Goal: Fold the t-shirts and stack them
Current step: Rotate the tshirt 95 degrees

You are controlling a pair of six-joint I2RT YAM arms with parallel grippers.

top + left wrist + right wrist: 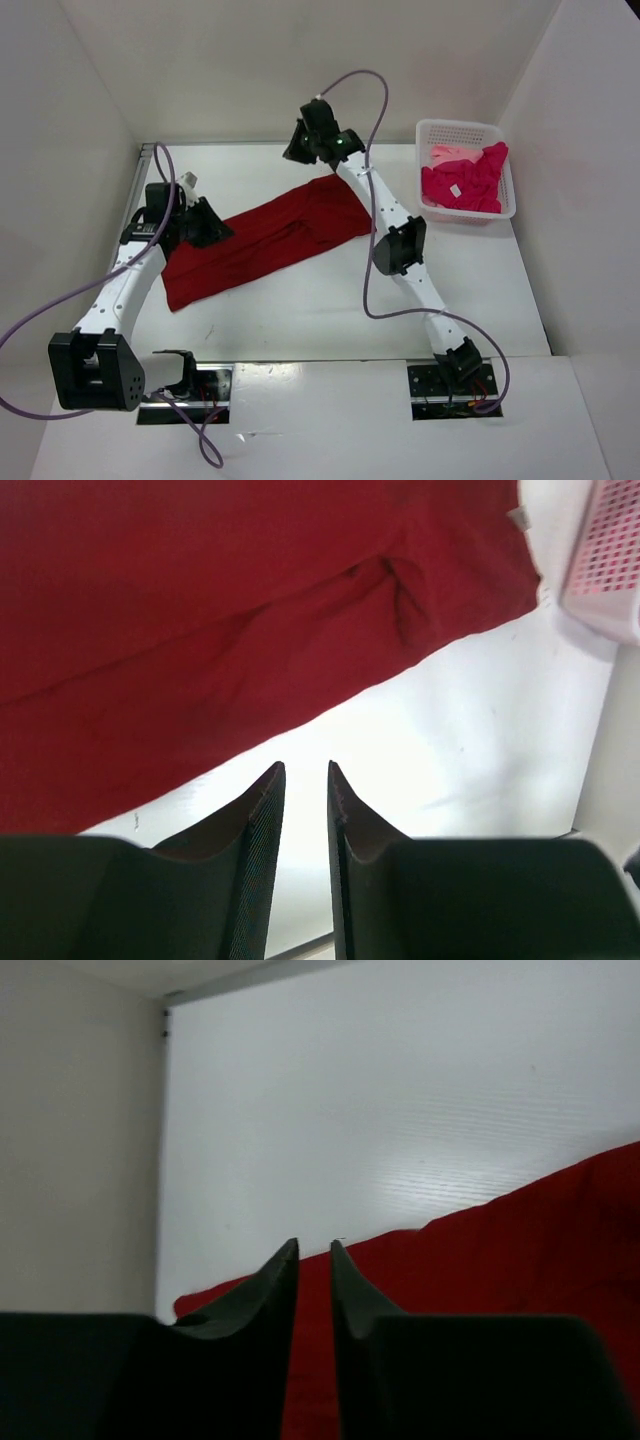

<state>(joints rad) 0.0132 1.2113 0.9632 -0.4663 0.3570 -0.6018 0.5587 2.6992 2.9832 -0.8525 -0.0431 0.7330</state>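
Note:
A dark red t-shirt [270,235] lies as a long folded band slanting across the table, from near left to far right. My left gripper [215,228] hovers at the band's left part. In the left wrist view that gripper [305,770] is open by a narrow gap with only white table between its jaws, and the red cloth [200,630] lies just beyond. My right gripper [295,152] is at the far end of the shirt. In its wrist view the right gripper [314,1245] is slightly open and empty, above the red cloth [520,1250].
A white perforated basket [455,127] stands at the back right and holds a magenta-pink t-shirt [465,185] and a pale pink one [450,155]. Its corner [610,560] shows in the left wrist view. White walls enclose the table on three sides.

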